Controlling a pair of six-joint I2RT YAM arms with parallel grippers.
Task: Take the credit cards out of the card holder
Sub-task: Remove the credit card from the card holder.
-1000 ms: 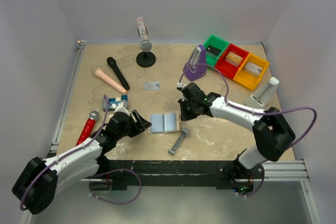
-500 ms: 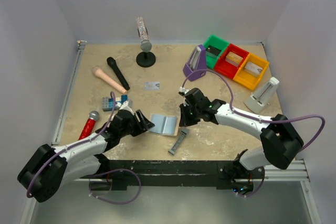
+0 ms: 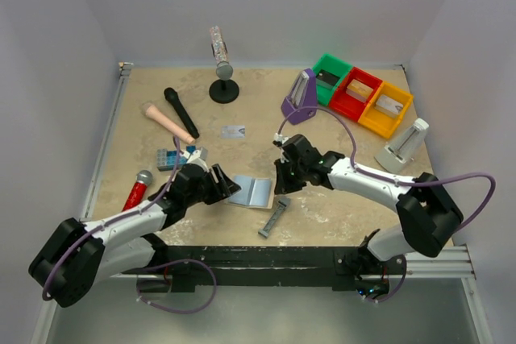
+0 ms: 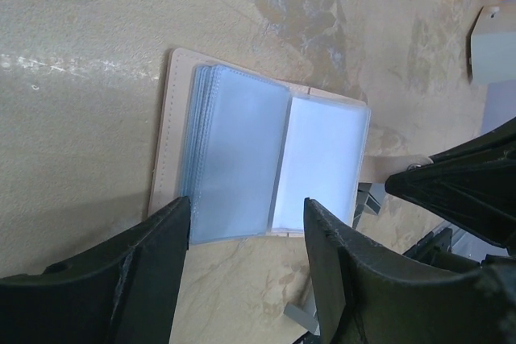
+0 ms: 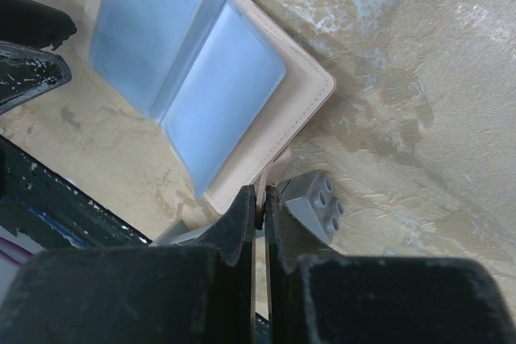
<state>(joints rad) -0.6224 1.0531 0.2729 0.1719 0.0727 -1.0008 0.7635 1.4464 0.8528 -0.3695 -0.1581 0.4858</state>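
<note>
Compared with a second ago, the left arm (image 3: 121, 231) is reaching further in. Its gripper is now standing right at the card holder's left edge instead of short of it. The right arm (image 3: 371, 179) is sitting a little lower, and the holder is lying slightly more skewed.

The beige table (image 3: 322, 215) is carrying everything. Near the middle of its front edge, the card holder (image 3: 254, 192) is lying open and flat between the two grippers, its pale blue sleeves facing up. Whether any cards are sitting inside those sleeves cannot be told.

The left gripper (image 3: 228, 189) is holding its fingers (image 4: 153, 279) wide apart. In the left wrist view they are framing the holder's near edge without pressing on it.

The right gripper (image 5: 260, 197) is closing its fingers almost together. In the right wrist view they are pinching the thin tan tab that is sticking out from the holder's outer edge.

A black microphone (image 3: 181, 112) is lying well back on the left. A narrow grey studded bar (image 3: 275, 217) is resting just in front of the holder's right corner, close under the right gripper. A blue brick (image 3: 173, 156) is sitting behind the left gripper.

One silver-grey credit card (image 3: 233, 130) is lying flat on the bare table, well apart from the holder on its far side.
</note>
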